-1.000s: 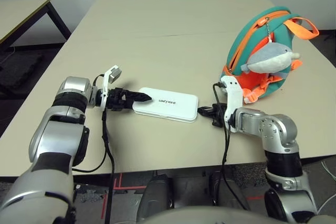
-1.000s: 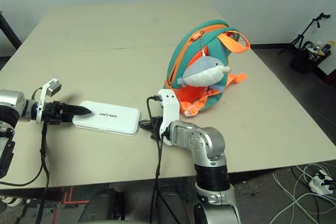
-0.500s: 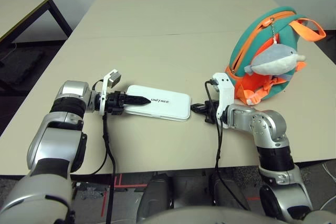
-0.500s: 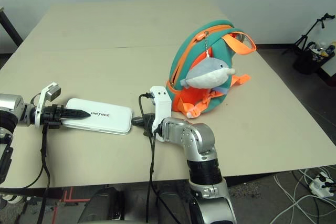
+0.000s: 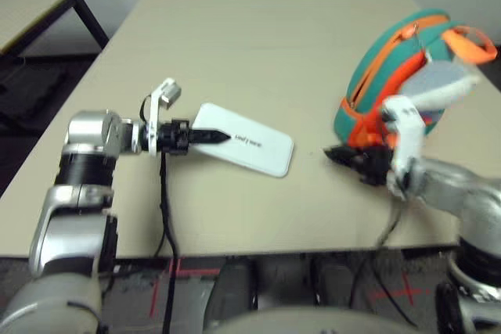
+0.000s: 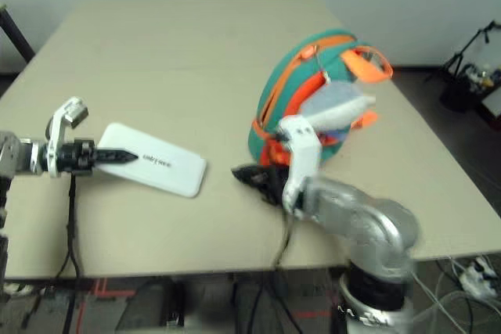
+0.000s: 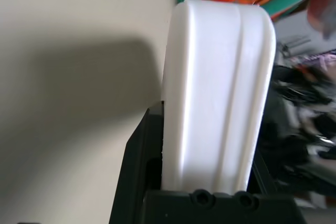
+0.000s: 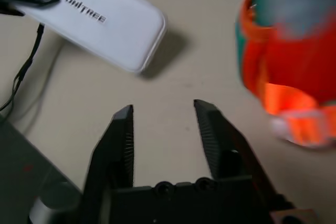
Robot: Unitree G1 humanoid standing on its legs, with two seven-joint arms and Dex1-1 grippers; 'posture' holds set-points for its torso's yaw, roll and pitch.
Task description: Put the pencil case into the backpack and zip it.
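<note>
Left gripper (image 5: 210,137) clamped the pencil case (image 5: 249,149) by its 9 o'clock end, lifted off the table (image 5: 235,44) (shadow beneath). Right gripper (image 8: 164,129) stood empty, jaws apart, between case and backpack (image 5: 391,68) at 3 o'clock.

The flat rectangular pencil case (image 5: 244,149) is plain white, with small black lettering across its top face. The small rounded fabric backpack (image 5: 391,68) is teal, with orange zipper trim, an orange front panel and orange straps. A soft plush charm (image 6: 338,109) on its front is grey and white. Both grippers have black fingers (image 8: 122,139) on silver forearms (image 5: 88,134). The flat smooth table (image 5: 258,44) is a uniform pale beige.
</note>
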